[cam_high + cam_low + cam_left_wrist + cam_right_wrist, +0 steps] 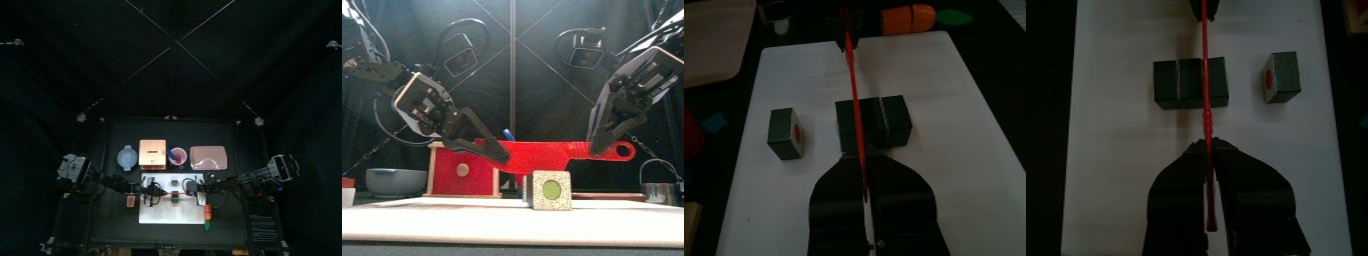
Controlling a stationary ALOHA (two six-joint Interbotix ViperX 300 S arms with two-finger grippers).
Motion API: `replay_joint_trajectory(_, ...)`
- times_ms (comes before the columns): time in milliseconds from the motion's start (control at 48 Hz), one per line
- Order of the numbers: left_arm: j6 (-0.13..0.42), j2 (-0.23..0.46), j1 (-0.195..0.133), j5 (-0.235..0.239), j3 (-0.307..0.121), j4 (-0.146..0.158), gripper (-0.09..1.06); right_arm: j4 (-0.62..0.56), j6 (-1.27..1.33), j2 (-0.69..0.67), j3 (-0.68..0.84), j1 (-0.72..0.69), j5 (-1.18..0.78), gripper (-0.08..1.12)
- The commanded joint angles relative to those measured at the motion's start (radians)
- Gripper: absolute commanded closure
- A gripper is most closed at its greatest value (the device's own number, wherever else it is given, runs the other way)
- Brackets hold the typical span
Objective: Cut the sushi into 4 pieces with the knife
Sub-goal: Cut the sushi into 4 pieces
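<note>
The left tool (pixel 476 148) and the right tool (pixel 596 143) are both clamping a flat red toy knife (pixel 543 153), 1 at each end, and are holding it level across the middle of the front view. In each wrist view the 2 black jaws are pressing tight against the knife's thin edge, leaving no gap beside it.

The dark green toy sushi roll (pixel 549 190) is sitting on the white rectangular cutting board (pixel 422 215), directly under the blade. The blade is hanging just over the roll's top, and whether the 2 are touching cannot be told.

In the left wrist view the roll is lying in 3 parts. A wider block (pixel 887 120), split in 2, is sitting under the knife's edge, and a single piece (pixel 784 133) is lying apart from it on the board.

Behind the board on the black surface (pixel 187 130), a pale wooden box with a red drawer front (pixel 460 170) is standing just beside a blue-grey bowl (pixel 396 180). A flat pink tray (pixel 209 157) is lying further toward the right arm's side.
</note>
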Motion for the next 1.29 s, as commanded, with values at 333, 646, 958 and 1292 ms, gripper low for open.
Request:
replay_joint_trajectory(333,-0.005,0.026,-0.006,0.038,-0.020,0.003,0.91,0.003,-0.002,0.005,-0.015,0.008,-0.003,0.95)
replay_joint_trajectory(646,-0.005,0.057,-0.006,0.052,-0.025,-0.009,0.91,0.025,-0.003,0.051,-0.014,0.003,-0.009,0.95)
replay_joint_trajectory(958,0.000,0.195,0.009,0.055,-0.055,-0.110,0.92,0.041,-0.003,0.175,-0.018,-0.014,-0.018,0.95)
replay_joint_trajectory(1292,0.003,0.170,0.061,0.055,-0.058,-0.114,0.92,0.037,-0.005,0.123,-0.020,-0.046,0.020,0.95)
